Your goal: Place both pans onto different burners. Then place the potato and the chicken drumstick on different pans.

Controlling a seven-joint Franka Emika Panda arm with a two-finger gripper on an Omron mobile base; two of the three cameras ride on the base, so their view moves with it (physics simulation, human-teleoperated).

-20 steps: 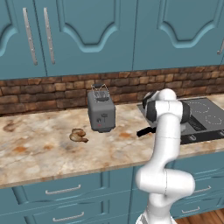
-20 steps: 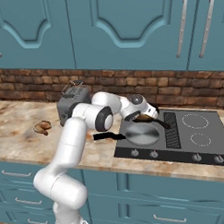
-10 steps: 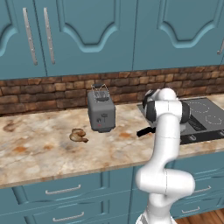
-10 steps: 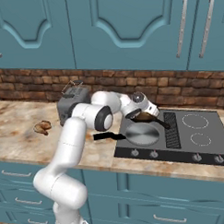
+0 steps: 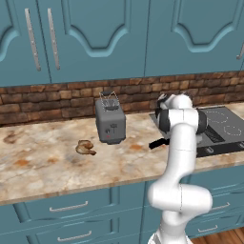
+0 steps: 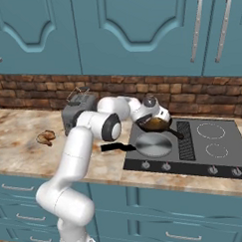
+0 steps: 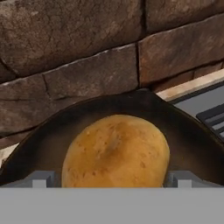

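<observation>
A yellow-brown potato (image 7: 116, 151) lies inside the deeper dark brown pan (image 7: 52, 131), close to the brick wall. That pan (image 6: 164, 125) sits on the back left burner of the cooktop (image 6: 194, 162). My gripper (image 6: 152, 116) hangs right over it, open, with one fingertip (image 7: 41, 179) on each side of the potato. The shiny silver-grey pan (image 6: 153, 144) rests on the front left burner, its black handle (image 6: 116, 147) pointing left over the counter. The chicken drumstick (image 6: 45, 138) lies on the counter left of the toaster, also seen as the drumstick (image 5: 85, 147).
A grey toaster (image 5: 110, 121) stands on the counter between the drumstick and the cooktop. Two bare burner rings (image 6: 211, 130) (image 6: 216, 150) lie right of the black ribbed vent (image 6: 184, 140). The brick wall and blue cabinets rise behind.
The hand has crept slightly upward over the dark pan; otherwise nothing has visibly moved.
</observation>
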